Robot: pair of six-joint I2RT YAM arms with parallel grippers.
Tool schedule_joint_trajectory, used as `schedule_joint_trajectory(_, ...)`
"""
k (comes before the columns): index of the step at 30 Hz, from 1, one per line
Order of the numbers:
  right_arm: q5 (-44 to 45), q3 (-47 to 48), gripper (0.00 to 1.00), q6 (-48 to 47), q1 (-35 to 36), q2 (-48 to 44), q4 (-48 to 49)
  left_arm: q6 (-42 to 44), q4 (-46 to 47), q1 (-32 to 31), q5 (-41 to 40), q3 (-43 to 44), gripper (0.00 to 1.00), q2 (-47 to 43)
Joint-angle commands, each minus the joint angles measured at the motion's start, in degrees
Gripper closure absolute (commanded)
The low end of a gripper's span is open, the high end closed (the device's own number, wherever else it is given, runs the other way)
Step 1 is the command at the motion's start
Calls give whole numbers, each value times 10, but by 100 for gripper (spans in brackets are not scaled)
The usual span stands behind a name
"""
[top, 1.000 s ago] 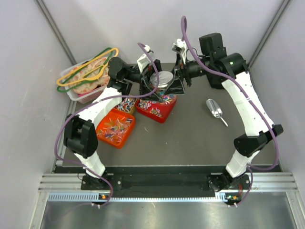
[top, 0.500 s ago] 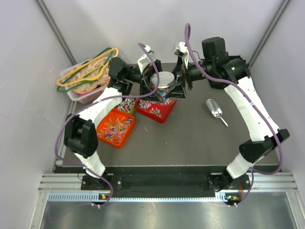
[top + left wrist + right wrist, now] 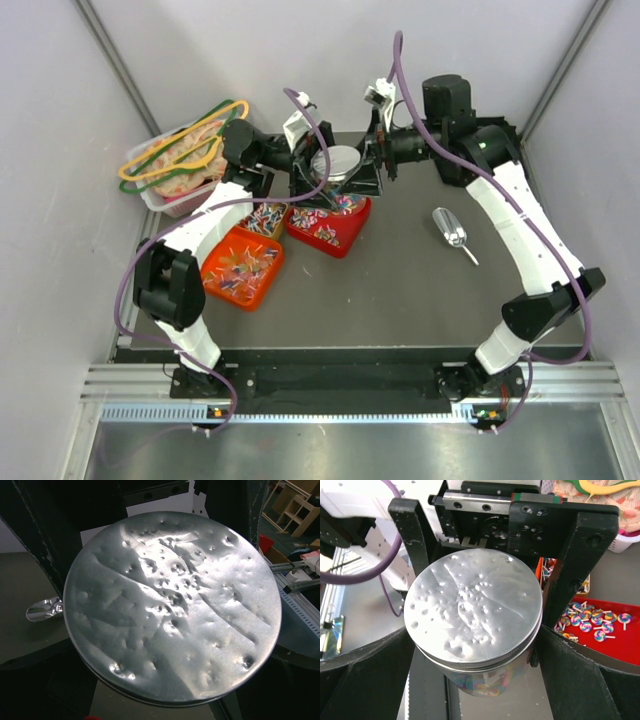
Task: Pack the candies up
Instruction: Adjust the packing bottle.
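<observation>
since a second ago the right arm's elbow is shifted farther right, and the purple cable (image 3: 397, 60) above it is raised higher. the jar (image 3: 336, 163) is found slightly farther left and back, with its metal lid (image 3: 472, 612) seen flatter from above. the trays, scoop and basket are left where they were.

the left tool (image 3: 312, 170) and the right tool (image 3: 362, 168) are set against the jar from opposite sides, each with jaws spread wide around it. whether either presses on it cannot be told. the lid is seated on the jar's mouth.

the candies (image 3: 592, 625) are spread in the red tray (image 3: 338, 246) just in front of the jar. more are heaped in the orange tray (image 3: 225, 292) to its left, and some are seen through the glass under the lid.

a metal scoop (image 3: 450, 232) is laid on the worktop (image 3: 400, 290), well apart to the right. a white basket (image 3: 152, 197) with coloured hangers is kept at the far left. from above, the jar's body is partly hidden by the lid and both tools.
</observation>
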Motion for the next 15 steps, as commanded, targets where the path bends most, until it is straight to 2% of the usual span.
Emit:
schedule_joint_trajectory(1,-59,21,1,51,45,-7,104,7,9,-13,6,6,1,5)
schedule_joint_trajectory(4,-21,39,1,7,63,1,80,6,9,-12,9,6,1,6)
schedule_joint_trajectory(11,27,25,1,-21,102,15,75,5,9,-12,9,13,1,10)
schedule_joint_trajectory(15,45,33,1,19,106,22,106,5,11,-12,9,6,1,7)
